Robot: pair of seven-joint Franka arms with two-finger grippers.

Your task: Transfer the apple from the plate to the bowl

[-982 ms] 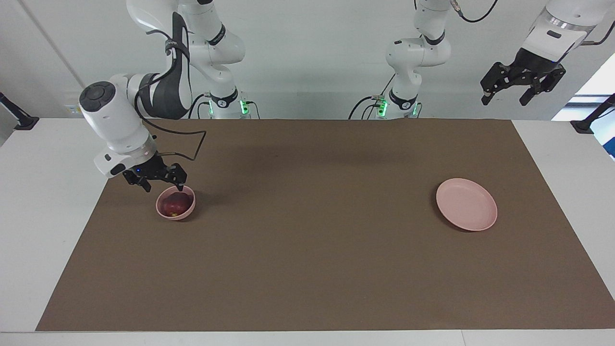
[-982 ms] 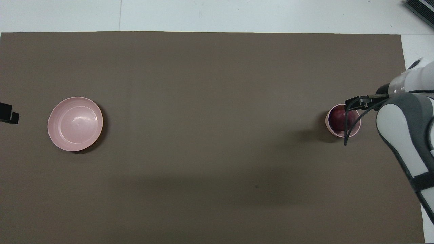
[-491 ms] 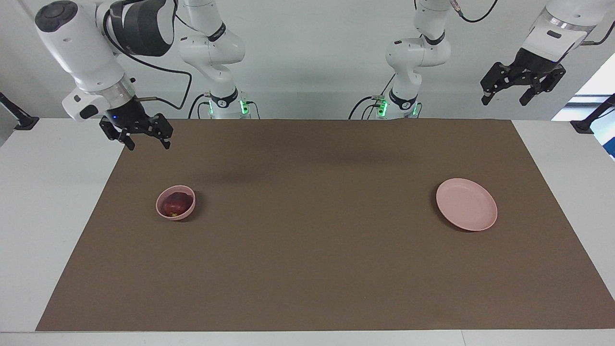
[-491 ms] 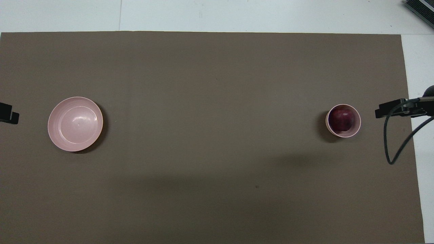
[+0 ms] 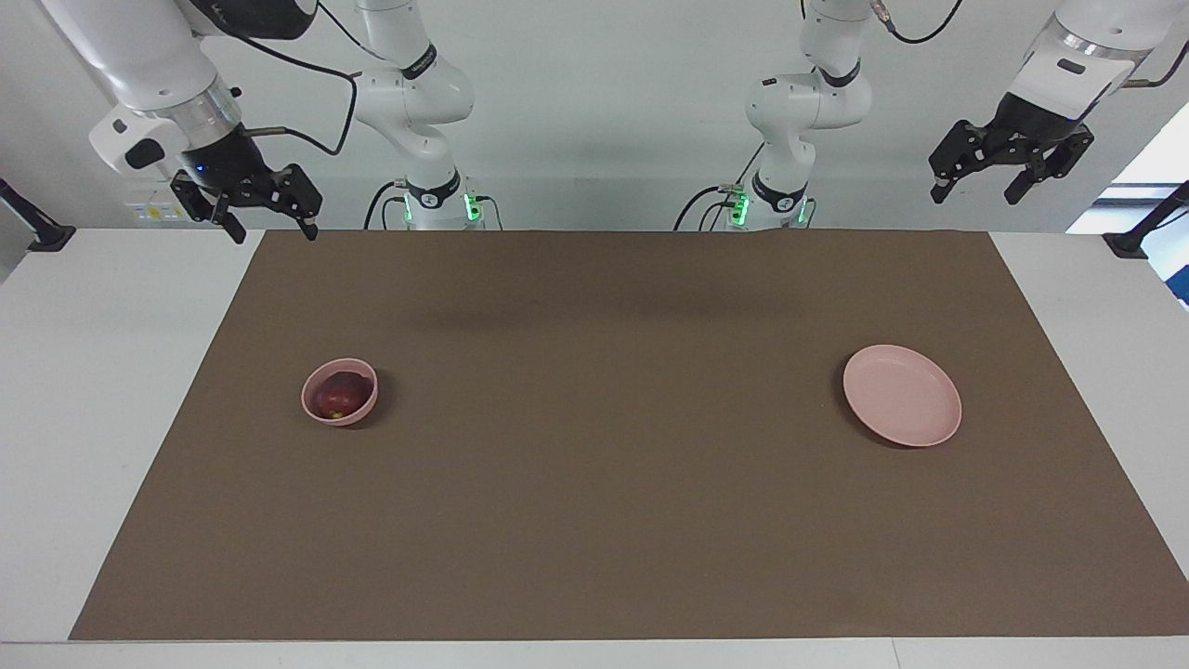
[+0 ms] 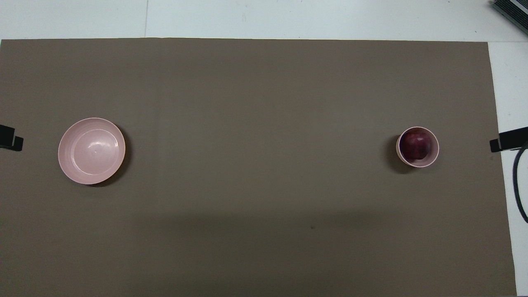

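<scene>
A dark red apple [image 5: 338, 395] [image 6: 416, 145] lies inside the small pink bowl [image 5: 317, 410] [image 6: 434, 157] toward the right arm's end of the brown mat. The flat pink plate [image 5: 901, 394] [image 6: 91, 150] sits bare toward the left arm's end. My right gripper [image 5: 267, 229] hangs open and empty, raised high over the right arm's end of the mat, well clear of the bowl. My left gripper [image 5: 978, 192] waits open and empty, high above the table's edge at its own end.
A brown mat [image 5: 613, 483] [image 6: 255, 103] covers most of the white table. Only the tips of the grippers show at the side edges of the overhead view. A black clamp arm [image 5: 1147, 223] stands off the mat at the left arm's end.
My right gripper has risen from just above the bowl and moved a little outward, toward the right arm's end of the mat. The apple stays in the bowl. The left arm has not moved.
</scene>
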